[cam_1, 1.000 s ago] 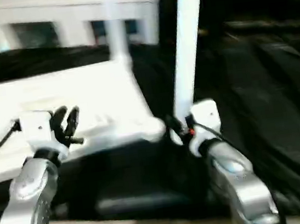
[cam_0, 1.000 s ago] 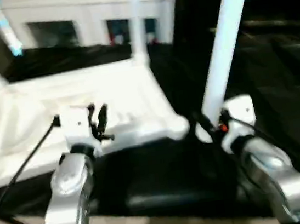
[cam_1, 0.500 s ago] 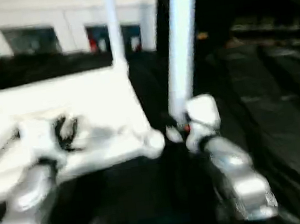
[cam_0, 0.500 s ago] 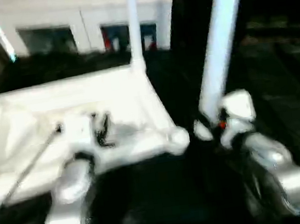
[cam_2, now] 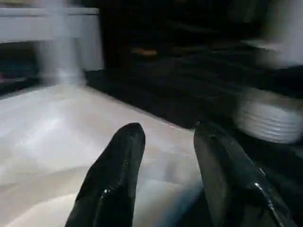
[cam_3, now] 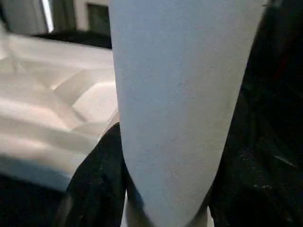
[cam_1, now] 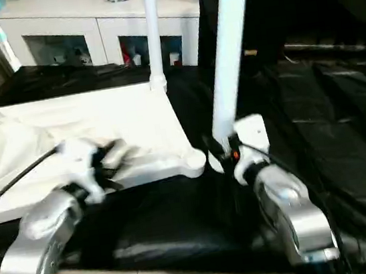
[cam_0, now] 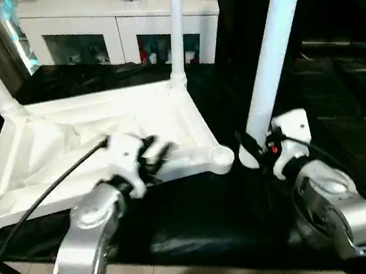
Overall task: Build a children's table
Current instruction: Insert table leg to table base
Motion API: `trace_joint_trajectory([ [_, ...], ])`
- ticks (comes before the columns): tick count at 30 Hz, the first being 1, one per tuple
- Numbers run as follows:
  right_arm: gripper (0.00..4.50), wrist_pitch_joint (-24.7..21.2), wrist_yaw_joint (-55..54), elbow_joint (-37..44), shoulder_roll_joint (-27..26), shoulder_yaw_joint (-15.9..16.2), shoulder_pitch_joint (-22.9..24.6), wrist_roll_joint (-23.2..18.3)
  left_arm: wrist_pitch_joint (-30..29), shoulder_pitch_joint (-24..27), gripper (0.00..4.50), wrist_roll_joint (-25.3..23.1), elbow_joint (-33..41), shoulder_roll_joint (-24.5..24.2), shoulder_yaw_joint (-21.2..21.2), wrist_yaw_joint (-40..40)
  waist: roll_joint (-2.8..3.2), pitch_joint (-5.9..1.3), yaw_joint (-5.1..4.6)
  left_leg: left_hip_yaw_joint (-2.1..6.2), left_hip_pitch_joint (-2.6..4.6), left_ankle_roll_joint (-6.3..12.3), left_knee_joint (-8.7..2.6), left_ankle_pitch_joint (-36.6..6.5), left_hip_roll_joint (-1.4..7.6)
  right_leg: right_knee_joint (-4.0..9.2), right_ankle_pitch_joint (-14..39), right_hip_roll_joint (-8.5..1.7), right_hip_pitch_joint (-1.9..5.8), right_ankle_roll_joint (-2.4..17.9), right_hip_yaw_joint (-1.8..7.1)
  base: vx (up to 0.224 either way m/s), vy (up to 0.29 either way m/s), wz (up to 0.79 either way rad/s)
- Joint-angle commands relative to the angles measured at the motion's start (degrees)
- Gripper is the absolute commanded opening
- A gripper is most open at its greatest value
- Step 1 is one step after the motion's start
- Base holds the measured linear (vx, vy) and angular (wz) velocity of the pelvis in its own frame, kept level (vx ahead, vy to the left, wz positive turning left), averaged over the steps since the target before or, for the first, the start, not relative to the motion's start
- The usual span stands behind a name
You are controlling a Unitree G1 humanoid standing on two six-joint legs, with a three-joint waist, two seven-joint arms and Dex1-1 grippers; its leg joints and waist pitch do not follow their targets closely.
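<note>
Right now the right gripper (cam_0: 255, 149) is clamped around the lower end of a white leg (cam_0: 271, 49), which rises steeply above it and leans a little. Just to its left lies the upturned tabletop (cam_0: 69, 142) on the black cloth (cam_0: 199, 209), its nearest corner socket (cam_0: 222, 158) close beside the leg's foot. Two more legs (cam_0: 176, 30) stand in the far sockets. Further left, the left gripper (cam_2: 165, 161) hangs over the tabletop's near rim, fingers (cam_2: 116, 175) parted, grasping nothing
</note>
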State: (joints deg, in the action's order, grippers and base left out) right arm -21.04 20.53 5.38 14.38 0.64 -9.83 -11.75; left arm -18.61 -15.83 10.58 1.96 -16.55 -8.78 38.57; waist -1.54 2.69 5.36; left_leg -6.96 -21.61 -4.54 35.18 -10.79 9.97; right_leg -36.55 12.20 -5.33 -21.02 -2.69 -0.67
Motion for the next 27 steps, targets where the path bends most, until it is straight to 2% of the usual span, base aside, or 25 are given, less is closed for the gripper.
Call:
trace_joint_trajectory([
  [1, 1.89, -0.70, 2.88, -0.46, 1.81, -1.65, -1.21, -1.82, 0.03, -4.14, 2.44, 0.29, -4.32, -2.28, -3.07, 9.94, 0.40, -2.53, -0.23, -0.33, 1.31, -3.11, -5.99, -24.04, 1.20, 5.94, 22.78, -1.50, -0.11, 6.42, 0.92, 0.000, 0.000, 0.00],
  [2, 1.89, -0.70, 2.88, -0.46, 1.81, -1.65, -1.21, -1.82, 0.03, -4.14, 2.44, 0.29, -4.32, -2.28, -3.07, 9.94, 0.34, -2.60, 0.04, -0.29, 1.02, -3.07, -6.18, -23.67, 1.19, 6.11, 24.12, -1.76, 0.11, 5.97, 0.89, 0.000, 0.000, 0.00],
  [3, 1.89, -1.59, 5.27, -0.42, 3.61, -2.01, -1.23, -2.67, 0.58, -8.61, 2.60, -1.55, -9.03, -3.82, -6.57, 16.55, 0.42, -2.60, -0.07, -0.41, 0.97, -2.91, -6.19, -22.89, 1.13, 6.27, 23.82, -1.84, 0.06, 5.99, 0.90, 0.000, 0.000, 0.00],
  [4, 1.89, -1.88, 5.98, -0.37, 4.19, -2.25, -1.20, -2.95, 0.71, -10.42, 2.71, -2.45, -11.13, -3.92, -7.70, 18.28, 0.79, -2.91, 0.09, -0.46, 1.20, -2.84, -6.09, -21.73, 1.31, 6.02, 21.85, -1.91, 0.00, 6.56, 0.98, 0.000, 0.000, 0.00],
  [5, 1.89, -2.05, 6.56, -0.38, 4.83, -2.43, -1.16, -3.17, 1.30, -12.43, 2.71, -3.07, -13.74, -4.03, -8.97, 19.84, 0.49, -2.90, 0.02, -0.65, 1.05, -2.58, -6.15, -20.69, 1.30, 6.15, 20.53, -1.87, 0.12, 6.87, 1.01, 0.000, 0.000, 0.00],
  [8, 1.89, -2.14, 7.04, -0.22, 5.47, -2.47, -1.00, -3.18, 2.73, -14.09, 2.97, -4.07, -16.21, -3.90, -9.99, 20.58, 0.42, -3.59, 0.14, -0.97, 0.33, -1.55, -5.81, -13.33, 1.46, 5.14, 10.48, -1.96, 0.99, 9.13, 0.88, 0.000, 0.000, 0.00],
  [9, 1.89, -2.16, 7.40, 0.06, 6.00, -2.50, -0.76, -3.18, 3.96, -15.49, 3.09, -4.99, -18.47, -3.60, -10.72, 20.86, 0.55, -3.81, 0.07, -1.18, -0.11, -0.83, -5.60, -10.18, 1.27, 4.86, 5.91, -1.73, 1.24, 9.95, 0.71, 0.000, 0.000, 0.00],
  [10, 1.89, -2.27, 7.63, 0.49, 6.41, -2.73, -0.32, -3.38, 5.59, -17.02, 3.18, -6.26, -21.20, -3.11, -11.44, 20.83, 0.80, -3.87, 0.01, -1.37, -0.08, -0.47, -5.43, -9.98, 1.16, 4.73, 3.41, -1.42, 1.07, 10.50, 0.64, 0.000, 0.000, 0.00],
  [11, 1.89, -2.33, 7.75, 1.14, 6.83, -2.93, 0.44, -3.41, 7.41, -18.91, 3.25, -8.33, -24.74, -2.34, -11.96, 19.30, 1.39, -4.00, 0.11, -1.29, 0.05, -0.52, -5.33, -10.24, 1.23, 4.42, 2.37, -1.50, 1.10, 10.94, 0.66, 0.000, 0.000, 0.00],
  [12, 1.89, -2.34, 8.00, 1.58, 7.13, -3.09, 1.05, -3.48, 8.83, -20.81, 3.25, -9.51, -28.13, -1.80, -12.37, 18.41, 1.18, -3.92, 0.07, -1.44, 0.12, -0.16, -5.27, -10.83, 1.31, 4.58, 1.62, -1.44, 1.11, 11.35, 0.67, 0.000, 0.000, 0.00],
  [13, 1.89, -2.34, 8.13, 1.86, 7.29, -3.12, 1.44, -3.46, 9.61, -21.99, 3.25, -10.21, -30.15, -1.53, -12.58, 17.86, 1.70, -3.97, 0.20, -1.39, 0.20, -0.14, -5.31, -11.22, 1.35, 4.47, 1.58, -1.49, 1.18, 11.74, 0.65, 0.000, 0.000, 0.00],
  [14, 1.89, -2.33, 8.17, 1.96, 7.34, -3.13, 1.57, -3.45, 9.88, -22.39, 3.25, -10.45, -30.85, -1.44, -12.66, 17.68, 1.40, -3.91, 0.08, -1.55, 0.22, -0.02, -5.36, -11.65, 1.32, 4.76, 1.77, -1.38, 1.12, 11.76, 0.66, 0.000, 0.000, 0.00],
  [15, 1.89, -2.33, 8.17, 1.96, 7.34, -3.13, 1.57, -3.45, 9.88, -22.39, 3.25, -10.45, -30.85, -1.44, -12.66, 17.68, 1.23, -4.01, 0.08, -1.47, 0.21, 0.04, -5.37, -11.25, 1.49, 4.42, 0.53, -1.51, 1.39, 12.50, 0.58, 0.000, 0.000, 0.00],
  [16, 1.89, -2.23, 8.27, 2.12, 7.49, -3.08, 1.86, -3.36, 9.94, -23.29, 3.25, -10.72, -32.23, -1.31, -12.79, 17.53, 1.25, -3.92, 0.07, -1.54, 0.19, 0.33, -5.40, -10.84, 1.62, 4.40, 0.05, -1.58, 1.36, 13.13, 0.56, 0.000, 0.000, 0.00],
  [17, 1.89, -2.21, 8.30, 2.16, 7.52, -3.07, 1.93, -3.35, 9.95, -23.48, 3.25, -10.78, -32.52, -1.29, -12.81, 17.50, 1.28, -3.85, 0.10, -1.67, 0.29, 0.55, -5.36, -10.95, 1.59, 4.53, 0.29, -1.52, 1.20, 13.31, 0.59, 0.000, 0.000, 0.00],
  [18, 1.89, -1.95, 8.48, 2.28, 7.75, -2.88, 2.25, -3.21, 9.22, -24.73, 3.25, -10.95, -34.46, -1.21, -12.89, 17.48, 1.78, -3.93, 0.24, -1.66, 0.45, 0.67, -5.29, -11.28, 1.62, 4.46, 0.56, -1.62, 1.21, 13.78, 0.64, 0.000, 0.000, 0.00],
  [19, 1.89, -1.86, 8.62, 2.44, 7.80, -2.79, 2.48, -3.14, 8.41, -26.11, 3.08, -10.91, -36.99, -1.10, -12.81, 17.74, 1.56, -3.82, 0.17, -1.77, 0.40, 0.76, -5.35, -11.50, 1.60, 4.67, 0.91, -1.51, 1.18, 13.71, 0.66, 0.000, 0.000, 0.00],
  [20, 1.89, -1.78, 8.73, 2.56, 7.86, -2.71, 2.67, -3.09, 7.63, -27.52, 2.98, -10.78, -39.82, -0.84, -12.52, 18.13, 1.93, -3.75, 0.14, -1.79, 0.53, 0.42, -5.39, -12.40, 1.52, 4.80, 1.81, -1.42, 1.08, 13.67, 0.66, 0.000, 0.000, 0.00],
  [23, 1.89, -1.80, 8.72, 2.80, 7.83, -2.75, 3.00, -3.14, 6.19, -28.65, 2.77, -9.75, -42.30, -0.52, -11.74, 19.89, 1.67, -3.60, 0.42, -1.76, 0.47, 0.20, -5.49, -13.20, 1.58, 4.92, 3.96, -1.73, 1.25, 13.97, 0.73, 0.000, 0.000, 0.00],
  [25, 1.89, -1.67, 8.74, 2.67, 7.77, -2.94, 3.26, -2.98, 6.61, -29.34, 2.65, -9.94, -44.36, -0.24, -11.40, 21.38, 1.99, -3.57, 0.59, -1.81, 0.46, 0.56, -5.50, -12.77, 1.68, 4.94, 4.23, -1.79, 1.10, 14.36, 0.76, 0.000, 0.000, 0.00],
  [27, 1.89, -1.60, 8.68, 2.56, 7.65, -3.00, 3.30, -2.82, 7.58, -29.76, 2.50, -10.62, -45.90, -0.11, -11.20, 20.66, 1.98, -3.56, 0.63, -1.78, 0.44, 0.45, -5.52, -13.21, 1.67, 5.03, 4.34, -1.73, 1.15, 14.32, 0.76, 0.000, 0.000, 0.00],
])
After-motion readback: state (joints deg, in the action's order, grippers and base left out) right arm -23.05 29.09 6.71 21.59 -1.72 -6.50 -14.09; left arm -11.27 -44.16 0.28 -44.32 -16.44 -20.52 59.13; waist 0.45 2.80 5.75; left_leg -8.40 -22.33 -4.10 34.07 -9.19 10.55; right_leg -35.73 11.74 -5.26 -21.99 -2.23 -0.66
